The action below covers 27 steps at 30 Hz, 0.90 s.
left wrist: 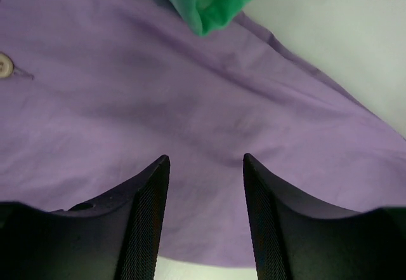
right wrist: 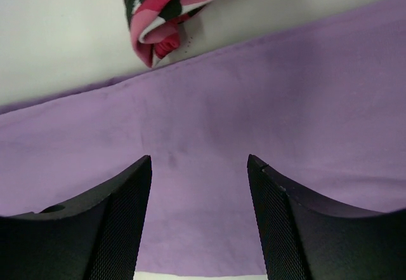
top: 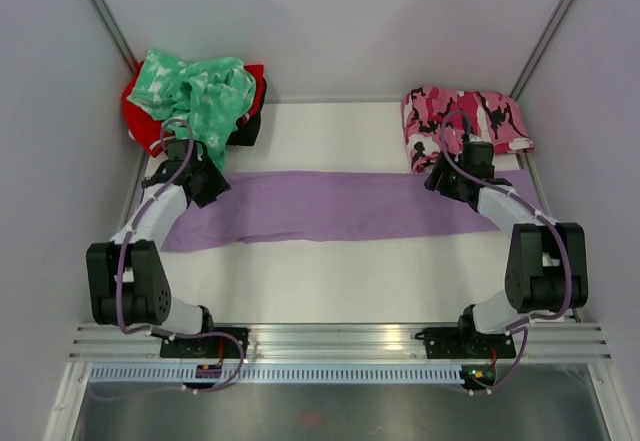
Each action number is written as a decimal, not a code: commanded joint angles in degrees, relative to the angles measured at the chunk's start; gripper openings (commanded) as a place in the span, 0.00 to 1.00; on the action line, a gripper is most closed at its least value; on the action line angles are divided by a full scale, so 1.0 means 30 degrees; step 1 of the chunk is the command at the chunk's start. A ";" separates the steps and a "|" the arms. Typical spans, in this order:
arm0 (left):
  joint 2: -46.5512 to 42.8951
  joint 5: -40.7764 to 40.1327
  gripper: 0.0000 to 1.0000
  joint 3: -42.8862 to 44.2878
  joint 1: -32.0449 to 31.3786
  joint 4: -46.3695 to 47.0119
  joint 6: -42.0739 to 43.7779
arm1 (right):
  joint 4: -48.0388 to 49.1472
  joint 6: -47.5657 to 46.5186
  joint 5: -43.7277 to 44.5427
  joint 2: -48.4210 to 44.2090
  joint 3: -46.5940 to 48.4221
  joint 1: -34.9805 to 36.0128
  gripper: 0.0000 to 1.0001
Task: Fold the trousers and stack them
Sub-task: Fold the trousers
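- Lilac trousers (top: 330, 206) lie flat in a long band across the middle of the table (top: 330, 281) in the top view, apparently already folded lengthwise, so each end falls under one arm. The left claw (top: 205, 183) sits over the left end and the right claw (top: 447, 176) over the right end. That placing suits lifting both ends at once for a crosswise fold. A green garment (top: 200, 91) is heaped on a red garment (top: 135, 121) at the far left corner. A folded camouflage garment (top: 465, 121) lies at the far right, likely the start of the stack.
- Purple cloth fills the left wrist view. The trousers (left wrist: 127, 102) spread beneath the left claw (left wrist: 206, 159), whose jaws stand apart with nothing between them. A pale button (left wrist: 5, 64) at the left edge suggests this is the waist end. The green garment (left wrist: 209, 0) hangs over or touches the cloth's far edge, I cannot tell which, so a lift here could drag it.
- Purple again in the right wrist view, where the trousers (right wrist: 254, 115) lie under the right claw (right wrist: 198, 159). Its jaws are apart and empty, and it is aimed towards the cloth's far edge. The camouflage garment (right wrist: 165, 7) lies just beyond the far edge on bare table (right wrist: 57, 32), near enough to serve as the stacking spot.
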 commanded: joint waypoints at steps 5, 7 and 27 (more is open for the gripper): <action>0.4697 -0.4600 0.62 0.3553 -0.0088 -0.0313 0.0647 | -0.0409 0.0100 0.3395 0.2389 0.2116 0.0069 0.74; 0.6163 -0.4812 0.69 0.4698 -0.0117 -0.1454 0.1028 | -0.1376 0.0070 0.4331 0.2886 0.2471 0.0069 0.87; 0.5585 -0.6011 0.69 -0.0014 -0.0059 -0.3715 -0.0113 | -0.2138 0.2002 0.4690 0.2101 -0.2214 0.0069 0.90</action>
